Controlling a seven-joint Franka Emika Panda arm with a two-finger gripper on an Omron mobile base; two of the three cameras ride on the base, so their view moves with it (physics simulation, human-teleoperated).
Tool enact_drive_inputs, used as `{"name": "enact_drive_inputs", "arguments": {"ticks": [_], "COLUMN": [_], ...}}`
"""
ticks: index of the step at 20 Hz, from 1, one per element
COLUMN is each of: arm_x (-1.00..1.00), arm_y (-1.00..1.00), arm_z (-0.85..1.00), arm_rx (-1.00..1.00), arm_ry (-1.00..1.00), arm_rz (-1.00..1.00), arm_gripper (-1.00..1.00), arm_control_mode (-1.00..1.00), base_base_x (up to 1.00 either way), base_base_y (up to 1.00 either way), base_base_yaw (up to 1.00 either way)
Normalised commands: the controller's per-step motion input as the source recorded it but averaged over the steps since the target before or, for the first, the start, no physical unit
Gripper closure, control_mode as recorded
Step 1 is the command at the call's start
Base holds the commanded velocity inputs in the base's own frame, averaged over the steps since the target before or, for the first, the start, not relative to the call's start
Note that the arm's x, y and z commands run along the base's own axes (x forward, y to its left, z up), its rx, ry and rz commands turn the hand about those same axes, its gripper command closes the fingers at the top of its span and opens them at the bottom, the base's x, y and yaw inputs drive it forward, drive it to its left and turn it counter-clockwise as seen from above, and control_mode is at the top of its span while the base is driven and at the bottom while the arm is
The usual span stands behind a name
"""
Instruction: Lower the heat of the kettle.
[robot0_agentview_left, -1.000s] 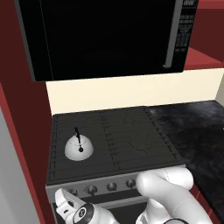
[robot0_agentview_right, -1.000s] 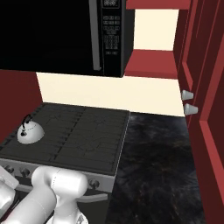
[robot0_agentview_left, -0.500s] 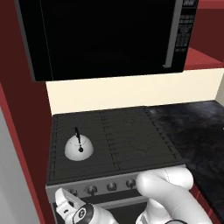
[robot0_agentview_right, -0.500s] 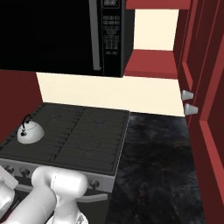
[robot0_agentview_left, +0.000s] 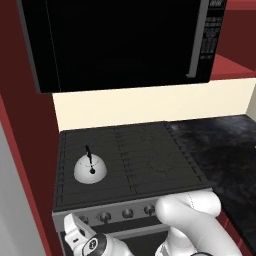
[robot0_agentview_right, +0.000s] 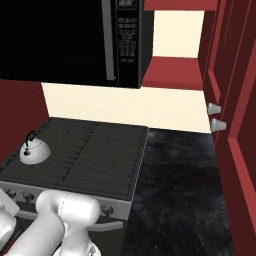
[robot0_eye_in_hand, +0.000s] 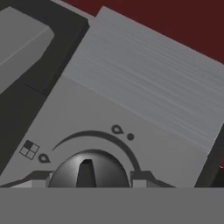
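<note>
on your left in the left base view, the kettle (robot0_agentview_left: 90, 168) sits upright on the front left burner of the stove (robot0_agentview_left: 150, 160), its thin black handle arched over the dome and its black knob facing the front edge. the same kettle (robot0_agentview_right: 34, 151) shows at the far left of the cooktop in the right base view, well apart from the other burners. below it, along the stove's front panel, you have a row of control knobs (robot0_agentview_left: 127, 213); the arm's white elbow covers the right end of that row. the hand is down at the lower left, in front of the panel and below the kettle's burner. in the hand view, the gripper (robot0_eye_in_hand: 89, 180) is pressed up to a dark round knob (robot0_eye_in_hand: 89, 170) on the grey panel, with a fingertip (robot0_eye_in_hand: 37, 177) just beside the knob on one side and the other tip just beside it on the opposite side; the jaws are open wide and straddle that knob without clamping it. the knob's pointer ridge stands upright in that view, beneath a curved dial marking (robot0_eye_in_hand: 98, 136) with small flame symbols at its ends. moving right, the microwave (robot0_agentview_left: 125, 40) hangs above the cooktop, and a dark speckled counter (robot0_agentview_right: 180, 190) runs beside the stove toward red cabinets (robot0_agentview_right: 235, 125).
</note>
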Motion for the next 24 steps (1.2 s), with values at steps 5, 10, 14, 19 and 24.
{"name": "enact_drive_inputs", "arguments": {"ticks": [5, 10, 14, 19, 24], "arm_x": [0.0, -0.01, -0.05, 0.0, 0.0], "arm_y": [-0.03, -0.06, -0.02, 0.0, 0.0], "arm_z": [-0.1, -0.11, -0.13, -0.12, -0.11], "arm_rx": [0.31, 0.36, 0.34, 0.35, 0.34], "arm_ry": [0.0, -0.03, -0.13, -0.09, -0.03], "arm_rz": [-0.08, -0.11, -0.14, -0.19, -0.2], "arm_gripper": [1.0, 1.0, 1.0, 1.0, 1.0], "arm_control_mode": [-1.0, -1.0, -1.0, -1.0, -1.0], "base_base_x": [0.0, 0.0, 0.0, 0.0, 0.0], "base_base_y": [0.0, 0.0, 0.0, 0.0, 0.0], "base_base_yaw": [0.0, 0.0, 0.0, 0.0, 0.0]}}
